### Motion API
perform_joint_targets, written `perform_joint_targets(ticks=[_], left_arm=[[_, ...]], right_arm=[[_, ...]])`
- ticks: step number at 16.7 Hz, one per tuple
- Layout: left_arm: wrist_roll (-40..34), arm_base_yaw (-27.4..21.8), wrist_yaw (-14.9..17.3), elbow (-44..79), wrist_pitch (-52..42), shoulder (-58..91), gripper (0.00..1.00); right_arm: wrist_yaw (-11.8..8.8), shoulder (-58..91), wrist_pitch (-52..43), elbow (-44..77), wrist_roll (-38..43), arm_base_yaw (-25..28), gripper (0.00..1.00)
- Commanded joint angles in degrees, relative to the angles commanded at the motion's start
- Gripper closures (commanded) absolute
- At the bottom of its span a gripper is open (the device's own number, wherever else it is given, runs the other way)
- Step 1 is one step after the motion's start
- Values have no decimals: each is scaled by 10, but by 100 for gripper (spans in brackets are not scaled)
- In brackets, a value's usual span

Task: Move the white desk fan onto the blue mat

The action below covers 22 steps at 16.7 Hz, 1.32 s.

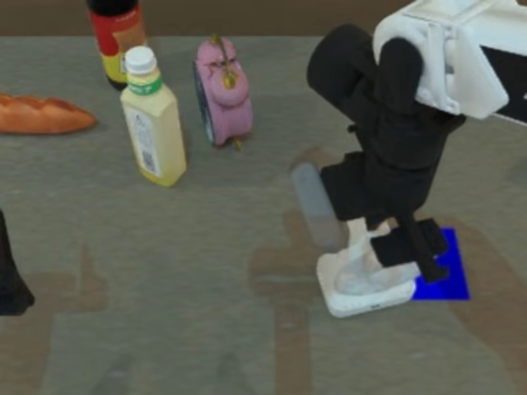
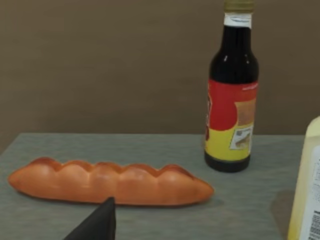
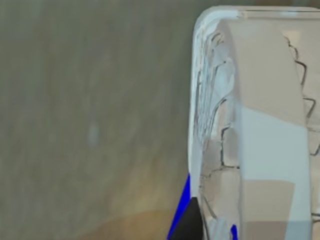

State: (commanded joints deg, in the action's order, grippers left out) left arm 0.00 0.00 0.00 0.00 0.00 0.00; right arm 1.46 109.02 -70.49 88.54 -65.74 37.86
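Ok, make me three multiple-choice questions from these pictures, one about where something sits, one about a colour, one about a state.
1. Where is the small white plastic desk fan?
A. Beside the bread loaf
B. Partly over the flat blue square mat
C. Behind the sauce bottle

2. What colour is the alarm clock?
A. Pink
B. Green
C. Black

3. How does the pale yellow bottle stand?
A. Tipped over
B. Held aloft
C. Upright, capped

B: the fan overlaps the mat's left edge, under the right gripper.
A: its body is pink.
C: it stands on the table.
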Motion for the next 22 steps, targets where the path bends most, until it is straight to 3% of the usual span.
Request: perform_joint_targets(ticks=[6, 13, 18, 22], left_arm=[[0, 0, 0, 0, 0, 0, 0], [0, 0, 0, 0, 0, 0, 0], [0, 0, 0, 0, 0, 0, 0], [0, 0, 0, 0, 0, 0, 0]], right_arm=[[0, -1, -10, 11, -1, 1, 100], [0, -3, -112, 111, -1, 4, 100], [0, -3, -112, 111, 0, -1, 100], [-5, -12, -127, 110, 7, -55, 100]])
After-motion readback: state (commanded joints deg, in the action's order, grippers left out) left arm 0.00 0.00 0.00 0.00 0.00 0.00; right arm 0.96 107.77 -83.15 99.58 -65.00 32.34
